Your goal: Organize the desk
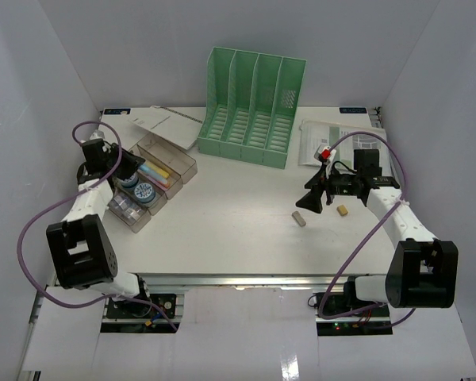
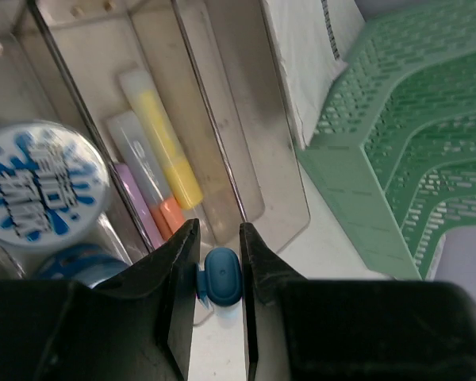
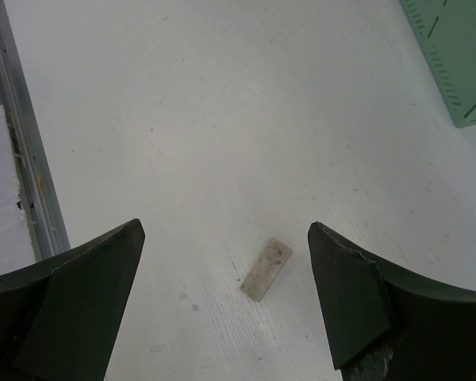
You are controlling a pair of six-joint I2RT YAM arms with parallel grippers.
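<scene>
The white desk (image 1: 238, 238) carries a clear compartment box (image 1: 163, 163) at the left. My left gripper (image 1: 132, 169) hangs over that box. In the left wrist view it (image 2: 219, 227) is shut on a blue highlighter, held just above the box's near edge. My right gripper (image 1: 317, 202) is open over the desk's right middle. A small beige eraser (image 1: 299, 218) lies on the desk below it. In the right wrist view the eraser (image 3: 266, 270) lies between the wide-open fingers of that gripper (image 3: 224, 230), which hold nothing.
A green file rack (image 1: 252, 107) stands at the back centre. Papers lie at the back left (image 1: 163, 121) and back right (image 1: 333, 143). The box holds highlighters (image 2: 168, 151) and blue-labelled tubs. A small tan piece (image 1: 343, 210) lies near the right arm. The desk's metal rail (image 3: 24, 159) runs along the front.
</scene>
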